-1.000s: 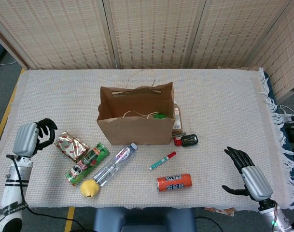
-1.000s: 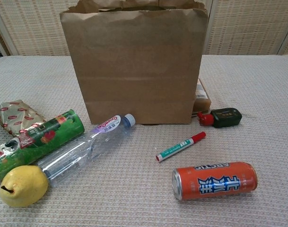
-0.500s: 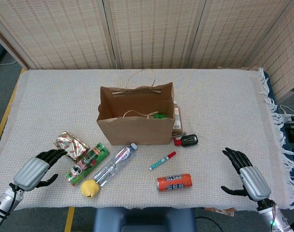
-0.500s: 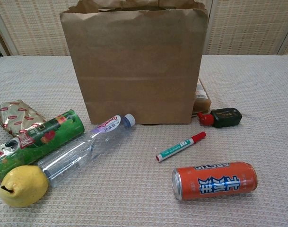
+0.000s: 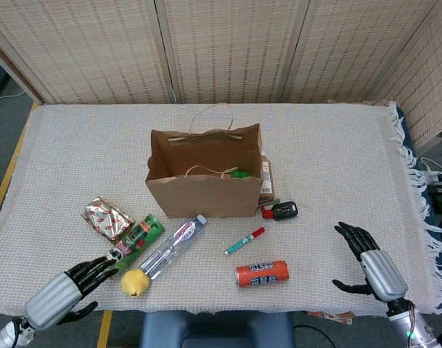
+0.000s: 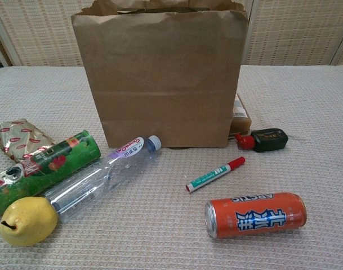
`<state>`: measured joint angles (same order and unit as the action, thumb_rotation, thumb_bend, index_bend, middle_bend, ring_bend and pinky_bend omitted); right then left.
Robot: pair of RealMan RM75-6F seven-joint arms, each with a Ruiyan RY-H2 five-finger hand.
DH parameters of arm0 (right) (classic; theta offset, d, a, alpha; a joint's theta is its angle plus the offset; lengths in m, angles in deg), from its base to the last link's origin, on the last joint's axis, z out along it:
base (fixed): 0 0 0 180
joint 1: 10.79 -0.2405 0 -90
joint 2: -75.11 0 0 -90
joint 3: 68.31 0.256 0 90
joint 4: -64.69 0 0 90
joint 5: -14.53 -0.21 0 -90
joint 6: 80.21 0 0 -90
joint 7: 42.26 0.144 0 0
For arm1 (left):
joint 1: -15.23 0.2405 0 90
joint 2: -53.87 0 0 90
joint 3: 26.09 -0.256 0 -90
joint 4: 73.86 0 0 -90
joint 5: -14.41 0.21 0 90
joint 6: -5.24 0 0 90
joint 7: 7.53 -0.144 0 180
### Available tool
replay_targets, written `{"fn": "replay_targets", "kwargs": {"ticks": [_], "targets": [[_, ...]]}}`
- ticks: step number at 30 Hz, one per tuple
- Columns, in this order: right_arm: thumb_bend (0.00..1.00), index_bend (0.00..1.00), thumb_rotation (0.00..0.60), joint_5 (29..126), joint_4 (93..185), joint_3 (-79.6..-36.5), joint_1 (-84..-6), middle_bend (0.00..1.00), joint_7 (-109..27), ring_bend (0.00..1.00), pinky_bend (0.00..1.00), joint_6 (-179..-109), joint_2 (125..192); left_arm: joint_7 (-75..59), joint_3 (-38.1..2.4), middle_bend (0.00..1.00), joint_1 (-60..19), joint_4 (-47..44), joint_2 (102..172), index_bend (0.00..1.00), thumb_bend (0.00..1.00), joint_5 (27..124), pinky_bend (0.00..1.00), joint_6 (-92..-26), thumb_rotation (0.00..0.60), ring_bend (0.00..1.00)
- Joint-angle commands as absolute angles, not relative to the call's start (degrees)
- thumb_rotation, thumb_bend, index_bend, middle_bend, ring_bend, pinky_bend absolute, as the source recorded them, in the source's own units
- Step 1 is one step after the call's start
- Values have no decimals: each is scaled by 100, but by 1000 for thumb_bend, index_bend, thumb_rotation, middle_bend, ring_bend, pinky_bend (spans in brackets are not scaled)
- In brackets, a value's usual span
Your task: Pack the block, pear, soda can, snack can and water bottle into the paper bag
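**Left Hand Repositioned Beside the Pear**

1. Change noted. A second ago I had the left hand (image 5: 61,297) raised at the table's 9 o'clock edge, beyond the foil packet (image 5: 108,217). It has since come down and swung to about 7 o'clock. Its dark fingers (image 5: 97,267) are spread and hold nothing; the tips lie just beside the yellow pear (image 5: 134,282) and the near end of the green cylindrical snack can (image 5: 131,245). I cannot tell whether they touch either one. The chest view does not show this hand.

2. Right hand. The right hand (image 5: 369,262) has barely moved, at 4 o'clock near the table edge, with fingers apart and empty, well apart from the orange soda can (image 5: 262,273).

3. Task items. The brown paper bag (image 5: 204,177) stands upright and open at centre. Something green (image 5: 239,174) shows inside; I judge this may be the block, but cannot confirm. The clear plastic water bottle (image 5: 173,246) lies between the snack can and the soda can, cap toward the bag. All the remaining items lie outside the bag.

4. Meaning for the task. I judge the left hand is now set up to grasp the pear first. The pear is round and may roll toward the table edge if nudged.
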<state>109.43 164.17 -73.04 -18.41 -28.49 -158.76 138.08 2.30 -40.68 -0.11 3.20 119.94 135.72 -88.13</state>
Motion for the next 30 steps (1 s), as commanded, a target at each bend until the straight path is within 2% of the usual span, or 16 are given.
{"fn": "replay_targets", "kwargs": {"ticks": [1,11,20,30], "targets": [[32,0,600,10942,16431,-7308,-1845,0,-2864,0,0,-15865,13812,157,-4217,0,40,-31,12311,23,350,13897,257,-8935,600,59],[31,0,600,10945,16455,-7324,-1846,0,-2864,0,0,-15845,13803,155,-4236,0,-155,288,12611,28,353,13658,258,-8234,600,58],[31,0,600,10956,16458,-7335,-1867,0,-2801,0,0,-15816,13780,-52,-4056,0,-331,728,12934,11,351,13248,234,-7611,600,36],[31,0,600,10971,16458,-7333,-1879,0,-2712,0,0,-15822,13769,-407,-3850,0,-430,656,13389,0,347,12887,213,-7196,600,14]]}}
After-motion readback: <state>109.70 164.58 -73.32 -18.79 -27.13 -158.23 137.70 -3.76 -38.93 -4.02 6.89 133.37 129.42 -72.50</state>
